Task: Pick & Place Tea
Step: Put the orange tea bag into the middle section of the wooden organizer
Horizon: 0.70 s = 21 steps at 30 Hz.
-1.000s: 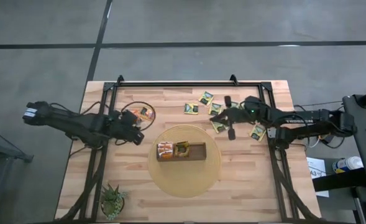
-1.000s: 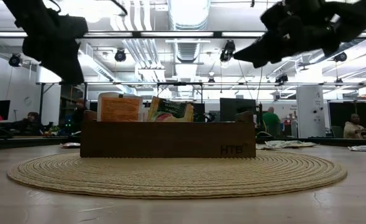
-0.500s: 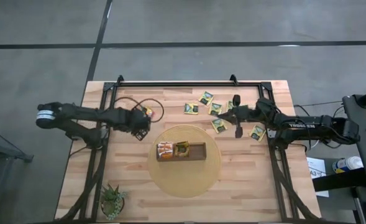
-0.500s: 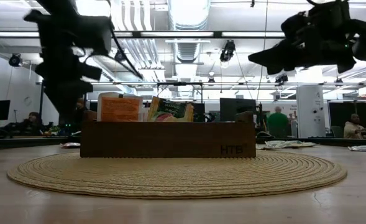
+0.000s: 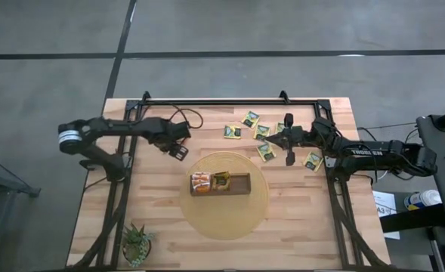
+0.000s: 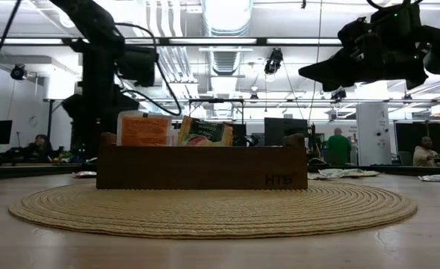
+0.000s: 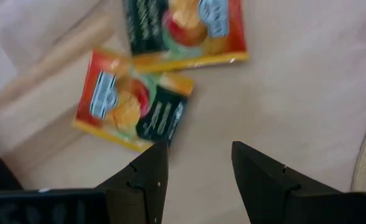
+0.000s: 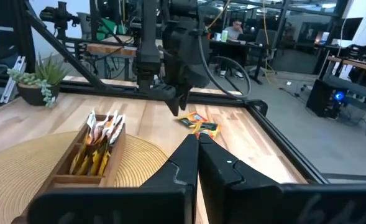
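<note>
Biggest thing first: the wooden bench with a round woven mat in the middle, and a long dark wooden box sitting on it. The box holds a few upright tea sachets at one end: an orange one, and a green-and-yellow one next to it. The low view shows them poking above the box wall, which you can't really read from above.

The rest of the tea is flat little squares. A loose group of green-and-yellow ones lies on the bench beyond the mat, on the right arm's side. Two red/dark ones with yellow lie by the left arm; only the left wrist view shows their print, and the high view hides them under the arm.

Left claw hovers just above those two, fingers partly apart, holding nothing. Right claw is pinched fully closed and empty, up over the loose group.

Small spiky plant sits at the bench's near left corner.
</note>
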Motion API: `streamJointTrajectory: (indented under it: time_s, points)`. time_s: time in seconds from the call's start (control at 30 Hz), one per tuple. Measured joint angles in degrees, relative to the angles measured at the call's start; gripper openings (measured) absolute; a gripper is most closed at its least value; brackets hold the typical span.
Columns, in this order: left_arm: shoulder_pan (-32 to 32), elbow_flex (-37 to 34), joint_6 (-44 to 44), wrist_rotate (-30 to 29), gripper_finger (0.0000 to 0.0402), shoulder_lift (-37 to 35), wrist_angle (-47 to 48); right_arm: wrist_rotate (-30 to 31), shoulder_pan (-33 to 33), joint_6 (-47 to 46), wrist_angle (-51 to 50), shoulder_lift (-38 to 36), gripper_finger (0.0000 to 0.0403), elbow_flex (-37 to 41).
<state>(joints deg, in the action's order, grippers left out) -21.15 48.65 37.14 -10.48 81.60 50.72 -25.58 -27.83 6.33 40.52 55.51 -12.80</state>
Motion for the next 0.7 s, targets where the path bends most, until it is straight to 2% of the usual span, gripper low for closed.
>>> streamJointTrajectory:
  time_s: [0.2, 0.53, 0.7]
  points:
    - [-0.19, 3.37, -3.77, -5.18, 0.0170, 6.27, 0.36, 0.00, 0.02, 0.04, -0.04, 0.00, 0.0008, 0.00]
    - [-2.14, 3.14, -4.24, -5.57, 0.0170, 15.85, 1.43, 0.00, 0.03, 0.32, -0.91, 0.00, 0.0008, 0.00]
    - [-2.41, 3.03, -5.00, -4.93, 0.0163, 16.52, 1.35, 0.00, 0.07, 0.16, -0.91, 0.00, 0.0008, 0.00]
